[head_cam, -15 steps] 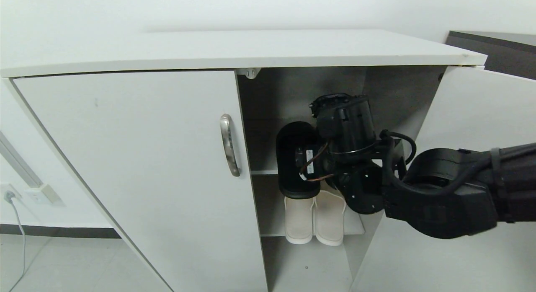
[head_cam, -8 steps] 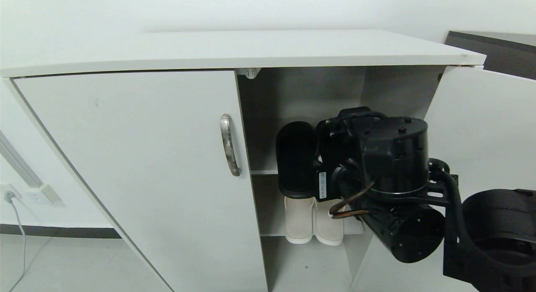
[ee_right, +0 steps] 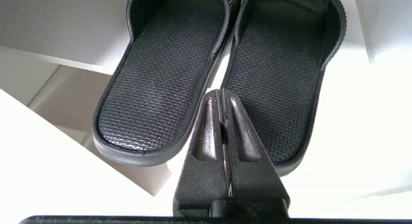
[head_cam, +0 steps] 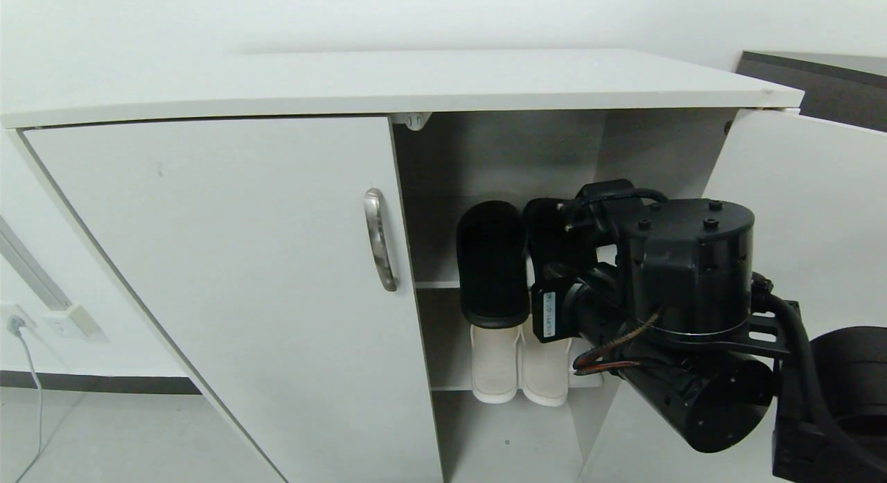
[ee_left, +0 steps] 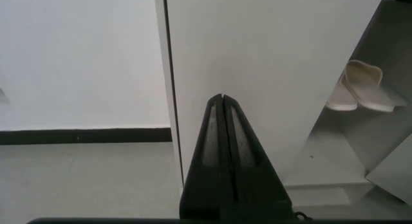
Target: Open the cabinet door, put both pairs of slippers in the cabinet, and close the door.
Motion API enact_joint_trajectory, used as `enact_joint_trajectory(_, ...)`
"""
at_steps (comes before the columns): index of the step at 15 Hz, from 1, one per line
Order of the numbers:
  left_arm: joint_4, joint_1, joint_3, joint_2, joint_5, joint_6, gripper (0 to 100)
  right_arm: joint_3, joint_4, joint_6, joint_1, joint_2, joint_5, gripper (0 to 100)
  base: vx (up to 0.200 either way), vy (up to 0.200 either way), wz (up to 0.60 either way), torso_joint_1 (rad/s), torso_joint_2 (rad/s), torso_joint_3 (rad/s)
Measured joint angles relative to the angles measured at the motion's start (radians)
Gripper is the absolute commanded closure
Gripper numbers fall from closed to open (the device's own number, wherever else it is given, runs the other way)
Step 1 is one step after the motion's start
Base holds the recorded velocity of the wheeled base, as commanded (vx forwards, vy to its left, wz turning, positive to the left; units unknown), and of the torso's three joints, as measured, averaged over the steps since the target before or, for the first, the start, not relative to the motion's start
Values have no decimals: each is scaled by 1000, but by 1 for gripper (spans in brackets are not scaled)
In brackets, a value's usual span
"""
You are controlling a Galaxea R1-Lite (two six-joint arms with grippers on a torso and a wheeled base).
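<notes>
Head view first: the cabinet [head_cam: 388, 81] has its right door [head_cam: 790, 206] swung wide and its left door [head_cam: 208, 261] shut. The black slippers [head_cam: 492, 261] sit on the upper shelf with their heels hanging out past the shelf edge. The white slippers [head_cam: 520, 365] are on the shelf below, tucked further in. My right arm [head_cam: 686, 296] is parked right in front of the opening, just beside the black pair.

Left wrist view: the left gripper [ee_left: 222, 98] has its fingers pressed together with nothing between them. It's facing the shut door, with the white pair off to one side (no use to me from there).

Right wrist view: the right gripper [ee_right: 221, 95] is also pinched closed and holding nothing. Its tip is aimed at the seam between the two black soles. The slippers lie straight ahead of it, their long axis running into the cabinet in line with the fingers. I can't tell whether the tip touches them.

My read is that both pairs are in and the door comes next. The right arm is nearer, but those overhanging heels might foul the door, so a nudge inward looks wise.
</notes>
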Motion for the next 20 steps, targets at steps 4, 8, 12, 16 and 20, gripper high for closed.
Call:
enact_joint_trajectory(4, 0, 0, 0, 0, 0, 0, 100, 0, -1, 2, 0, 10, 0, 100, 0, 0, 0, 0, 0, 0)
enact_joint_trajectory(8, 0, 0, 0, 0, 0, -1, 100, 0, -2, 4, 0, 17, -1, 100, -150, 0, 0, 2, -1, 3)
enact_joint_trajectory(12, 0, 0, 0, 0, -1, -1, 100, 3, 0, 6, 1, 24, -1, 100, -200, 0, 0, 4, 1, 2)
enact_joint_trajectory(16, 0, 0, 0, 0, -1, -1, 100, 6, -2, 7, 0, 27, -1, 100, -200, 0, 0, 1, 1, 1)
enact_joint_trajectory(20, 0, 0, 0, 0, -1, -1, 100, 8, -1, 9, 0, 29, -1, 100, -200, 0, 0, 4, 2, 2)
